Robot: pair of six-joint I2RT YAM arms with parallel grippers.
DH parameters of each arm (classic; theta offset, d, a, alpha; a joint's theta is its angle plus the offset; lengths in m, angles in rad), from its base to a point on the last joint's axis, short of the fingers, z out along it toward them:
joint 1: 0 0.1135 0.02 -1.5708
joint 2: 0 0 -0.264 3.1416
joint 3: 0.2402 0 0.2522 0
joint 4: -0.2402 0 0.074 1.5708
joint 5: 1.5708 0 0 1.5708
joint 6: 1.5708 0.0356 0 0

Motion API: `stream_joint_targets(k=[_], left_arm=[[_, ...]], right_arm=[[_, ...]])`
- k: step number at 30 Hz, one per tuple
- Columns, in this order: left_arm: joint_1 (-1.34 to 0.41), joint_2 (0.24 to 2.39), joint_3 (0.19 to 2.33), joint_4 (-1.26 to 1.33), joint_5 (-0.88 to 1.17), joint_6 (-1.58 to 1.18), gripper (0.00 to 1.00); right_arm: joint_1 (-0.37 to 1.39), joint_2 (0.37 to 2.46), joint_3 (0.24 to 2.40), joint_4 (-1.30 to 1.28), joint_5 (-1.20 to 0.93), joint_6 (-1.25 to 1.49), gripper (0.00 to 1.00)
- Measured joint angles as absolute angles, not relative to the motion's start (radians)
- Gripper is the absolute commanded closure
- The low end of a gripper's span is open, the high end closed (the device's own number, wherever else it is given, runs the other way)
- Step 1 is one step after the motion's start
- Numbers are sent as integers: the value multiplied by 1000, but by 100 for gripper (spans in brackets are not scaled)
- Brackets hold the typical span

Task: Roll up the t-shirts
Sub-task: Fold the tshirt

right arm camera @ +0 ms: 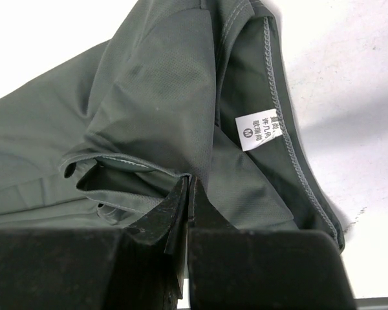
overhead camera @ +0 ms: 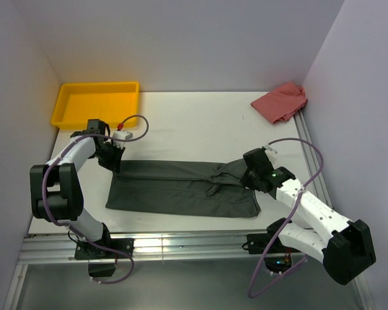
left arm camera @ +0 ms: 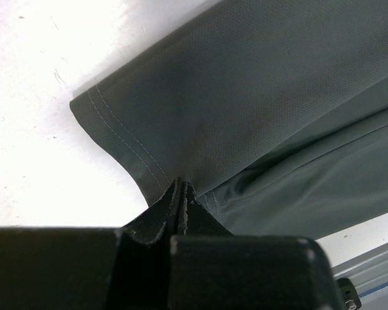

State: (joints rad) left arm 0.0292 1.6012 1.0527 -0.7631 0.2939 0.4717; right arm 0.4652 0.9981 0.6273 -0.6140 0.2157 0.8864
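Observation:
A dark charcoal-grey t-shirt point(overhead camera: 181, 190) lies folded into a long band across the near half of the white table. My left gripper point(overhead camera: 114, 161) is at its far left corner, jaws shut on the stitched hem point(left arm camera: 123, 139), which bunches at the fingertips point(left arm camera: 181, 184). My right gripper point(overhead camera: 249, 177) is at the shirt's right end, by the neck. Its jaws are shut at the stitched edge of a sleeve opening, beside the small white label point(right arm camera: 258, 130). The sleeves are tucked and crumpled near the right gripper.
A yellow tray point(overhead camera: 96, 102) stands at the back left corner. A crumpled red cloth point(overhead camera: 281, 101) lies at the back right against the wall. Walls close in on three sides, and a metal rail point(overhead camera: 181, 244) runs along the near table edge.

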Motion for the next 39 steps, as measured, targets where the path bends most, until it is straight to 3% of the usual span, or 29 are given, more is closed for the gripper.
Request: stream_joint_targets(k=[3, 5, 8, 9, 10, 12, 14, 19, 21, 24, 39], left_arm=[[29, 1600, 1043, -762, 291, 477, 100], [29, 1600, 1034, -761, 290, 477, 94], [29, 1600, 1023, -764, 289, 481, 73], [29, 1600, 1021, -764, 289, 482, 66], [29, 1599, 1019, -765, 289, 482, 57], [29, 1597, 1018, -766, 289, 484, 52], [29, 1589, 1018, -769, 290, 485, 46], [30, 1562, 1062, -807, 291, 484, 45], [29, 1553, 1098, -822, 294, 484, 45], [30, 1535, 1149, -837, 305, 482, 45], [30, 1530, 1190, -869, 344, 473, 46]], right_arm=[[469, 993, 623, -611, 215, 897, 100], [474, 990, 611, -606, 214, 902, 97], [476, 990, 589, -603, 212, 913, 77], [476, 989, 581, -602, 210, 917, 64], [476, 989, 576, -604, 210, 922, 59], [476, 982, 565, -606, 208, 925, 55], [476, 962, 562, -615, 209, 927, 55], [488, 896, 572, -630, 210, 931, 58], [501, 888, 589, -632, 209, 935, 68], [535, 912, 629, -622, 210, 946, 71], [707, 1483, 903, -532, 231, 950, 69]])
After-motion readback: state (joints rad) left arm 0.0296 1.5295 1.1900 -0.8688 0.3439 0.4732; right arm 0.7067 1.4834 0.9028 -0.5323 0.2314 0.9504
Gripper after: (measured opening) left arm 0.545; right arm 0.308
